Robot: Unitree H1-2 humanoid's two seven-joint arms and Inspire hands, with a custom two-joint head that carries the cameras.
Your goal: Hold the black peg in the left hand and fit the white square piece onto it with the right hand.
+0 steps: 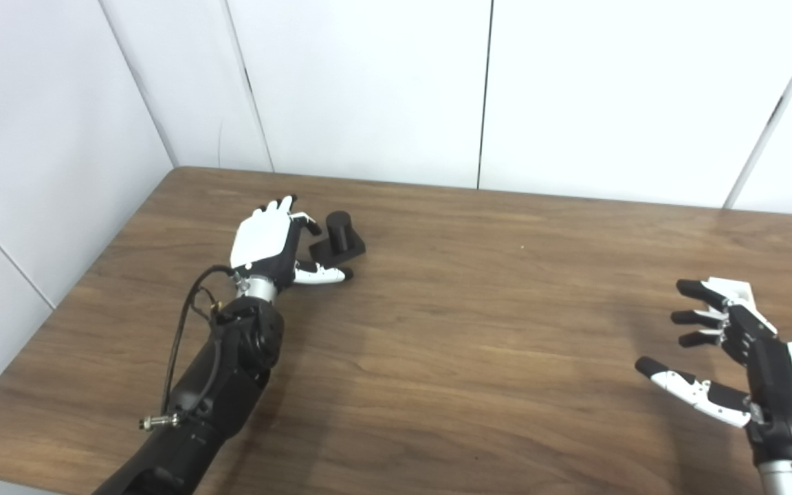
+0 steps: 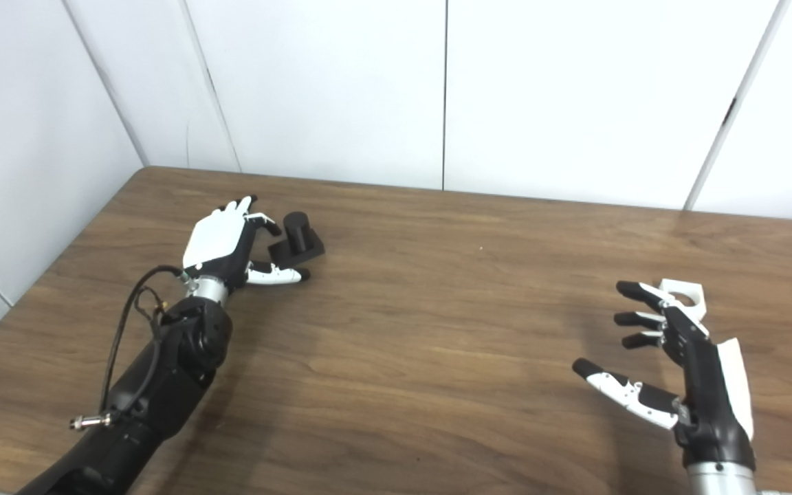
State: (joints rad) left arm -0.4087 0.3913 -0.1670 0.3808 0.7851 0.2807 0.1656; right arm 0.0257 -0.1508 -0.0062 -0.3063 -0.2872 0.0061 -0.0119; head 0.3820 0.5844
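The black peg (image 1: pixel 338 237), a short cylinder on a square black base, stands on the wooden table (image 1: pixel 478 330) at the left. My left hand (image 1: pixel 273 244) is open right beside it, fingers and thumb spread around its near left side, not closed on it. The white square piece (image 2: pixel 683 296) with a round hole lies on the table at the right, partly hidden behind my right hand (image 2: pixel 671 357). My right hand is open, fingers spread, hovering just in front of the piece.
White wall panels (image 1: pixel 368 89) close the table's far and left sides. The table's left edge (image 1: pixel 59 302) runs diagonally next to my left arm.
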